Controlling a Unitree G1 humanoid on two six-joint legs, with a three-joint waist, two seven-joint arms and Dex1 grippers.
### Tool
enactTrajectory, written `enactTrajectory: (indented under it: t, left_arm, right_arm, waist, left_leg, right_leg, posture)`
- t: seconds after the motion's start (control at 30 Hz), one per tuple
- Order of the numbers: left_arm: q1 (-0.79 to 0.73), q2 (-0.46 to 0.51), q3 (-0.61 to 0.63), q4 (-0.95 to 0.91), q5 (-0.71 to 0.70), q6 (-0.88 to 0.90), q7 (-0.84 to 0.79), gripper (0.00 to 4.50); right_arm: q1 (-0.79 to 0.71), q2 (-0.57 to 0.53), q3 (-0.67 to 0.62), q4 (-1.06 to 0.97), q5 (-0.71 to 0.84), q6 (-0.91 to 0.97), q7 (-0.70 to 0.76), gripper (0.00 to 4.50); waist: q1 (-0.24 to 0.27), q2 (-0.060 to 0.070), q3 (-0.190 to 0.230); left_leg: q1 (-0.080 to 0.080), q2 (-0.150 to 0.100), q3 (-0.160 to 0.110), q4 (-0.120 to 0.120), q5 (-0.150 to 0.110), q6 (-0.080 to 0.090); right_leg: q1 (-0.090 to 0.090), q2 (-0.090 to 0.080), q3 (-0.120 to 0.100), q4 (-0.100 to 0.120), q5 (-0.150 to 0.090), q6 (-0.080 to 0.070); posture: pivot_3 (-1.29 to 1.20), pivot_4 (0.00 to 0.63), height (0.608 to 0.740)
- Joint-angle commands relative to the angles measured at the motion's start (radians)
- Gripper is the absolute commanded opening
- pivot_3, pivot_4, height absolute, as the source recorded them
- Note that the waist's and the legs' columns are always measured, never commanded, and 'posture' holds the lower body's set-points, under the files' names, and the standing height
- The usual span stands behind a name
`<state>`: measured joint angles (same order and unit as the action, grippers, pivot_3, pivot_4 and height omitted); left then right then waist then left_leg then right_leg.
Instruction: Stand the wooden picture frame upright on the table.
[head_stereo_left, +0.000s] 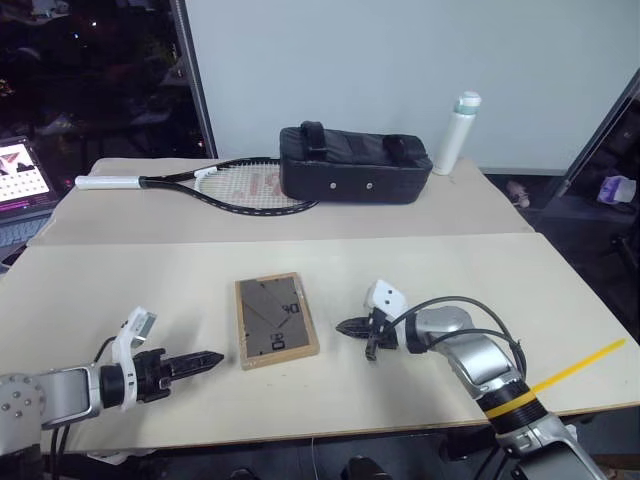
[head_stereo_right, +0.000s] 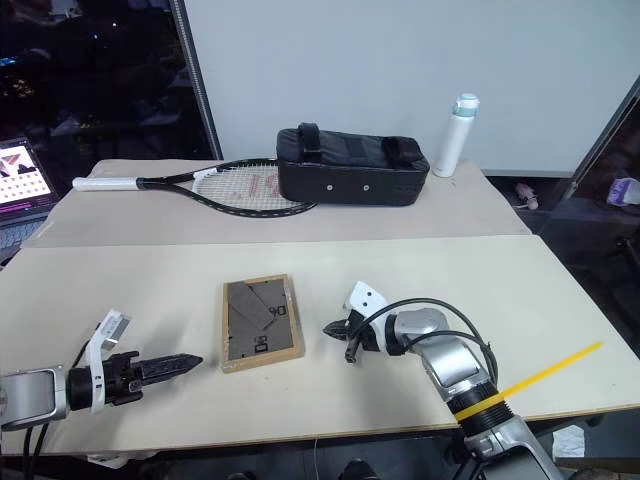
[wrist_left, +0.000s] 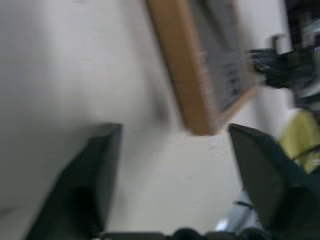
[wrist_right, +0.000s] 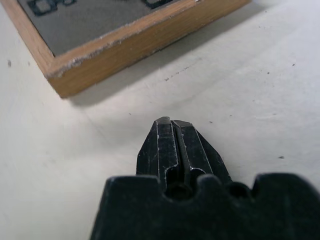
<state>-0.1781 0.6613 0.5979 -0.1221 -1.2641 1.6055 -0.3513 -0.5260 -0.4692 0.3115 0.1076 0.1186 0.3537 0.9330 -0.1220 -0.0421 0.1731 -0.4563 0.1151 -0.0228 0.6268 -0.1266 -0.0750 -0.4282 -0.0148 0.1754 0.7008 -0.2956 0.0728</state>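
Wood-edged and lying flat, back side up: that's the wooden picture frame (head_stereo_left: 276, 321) on the pale surface (head_stereo_left: 560, 300) between my two claws, so the portrait side is hidden from me. I can make out the dark grey-brown back board and some small fittings on it, but they're too small to tell apart.

My left claw (head_stereo_left: 205, 361) is just beside the frame's near left corner, not touching it. From the head it looks narrow, but the wrist view shows its fingers (wrist_left: 90, 180) spread wide, with the frame's corner blurry beyond them.

My right claw (wrist_right: 172, 135) is pinched fully closed on nothing, tip near the frame's right edge with bare surface between them. That wrist view cuts off most of the frame.
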Motion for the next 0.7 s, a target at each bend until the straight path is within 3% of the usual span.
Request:
enactTrajectory:
  t: [0.03, 0.2, 0.3, 0.53, 0.63, 0.7]
  left_arm:
    - [-0.035, -0.09, -0.051, 0.038, -0.179, 0.009, 0.232, 4.47]
    - [-0.018, -0.183, -0.2, 0.056, -0.4, -0.112, 0.516, 4.47]
    - [-0.039, -0.244, -0.275, 0.093, -0.444, -0.206, 0.659, 4.47]
    - [-0.006, -0.189, -0.343, 0.087, -0.69, -0.404, 0.799, 4.47]
    - [0.009, -0.168, -0.363, 0.07, -0.708, -0.449, 0.802, 3.74]
    - [0.012, -0.154, -0.357, 0.069, -0.708, -0.468, 0.786, 2.98]
  right_arm:
    - [-0.01, 0.024, 0.023, 0.016, -0.023, -0.033, 0.006, 0.0]
    - [-0.029, 0.075, 0.043, 0.027, -0.044, -0.055, 0.003, 0.0]
    - [-0.033, 0.109, 0.054, -0.002, -0.041, -0.025, 0.002, 0.0]
    - [0.009, 0.112, 0.045, -0.075, -0.044, 0.039, -0.011, 0.0]
    - [0.018, 0.11, 0.042, -0.082, -0.044, 0.05, -0.017, 0.0]
    - [0.016, 0.102, 0.041, -0.072, -0.053, 0.052, -0.022, 0.0]
  waist:
    - [0.003, 0.0, 0.0]
    - [0.006, 0.0, -0.001]
    - [0.023, 0.001, -0.002]
    - [0.06, 0.002, -0.004]
    - [0.065, 0.003, -0.004]
    - [0.066, 0.003, -0.004]
  left_leg:
    - [0.0, 0.0, 0.0, 0.001, 0.0, 0.0]
    - [0.003, -0.001, -0.001, 0.002, 0.0, 0.0]
    - [0.004, -0.002, -0.002, 0.002, 0.0, 0.0]
    - [0.004, -0.003, -0.002, 0.003, 0.0, -0.004]
    - [0.003, -0.003, -0.002, 0.002, -0.001, -0.006]
    - [0.003, -0.003, -0.002, 0.002, -0.001, -0.006]
  right_leg:
    - [0.001, 0.0, 0.0, 0.0, 0.0, 0.0]
    - [0.005, 0.0, -0.001, 0.0, 0.001, 0.001]
    - [0.007, 0.0, -0.001, -0.001, 0.001, 0.001]
    - [0.006, -0.001, -0.001, -0.002, 0.0, 0.001]
    - [0.005, -0.001, -0.001, -0.002, -0.001, 0.001]
    - [0.005, -0.001, -0.001, -0.002, -0.001, 0.0]
  posture:
    - [0.0, 0.15, 0.676]
    - [0.0, 0.15, 0.676]
    - [0.0, 0.15, 0.676]
    - [0.0, 0.15, 0.676]
    - [0.0, 0.15, 0.676]
    - [0.0, 0.15, 0.676]
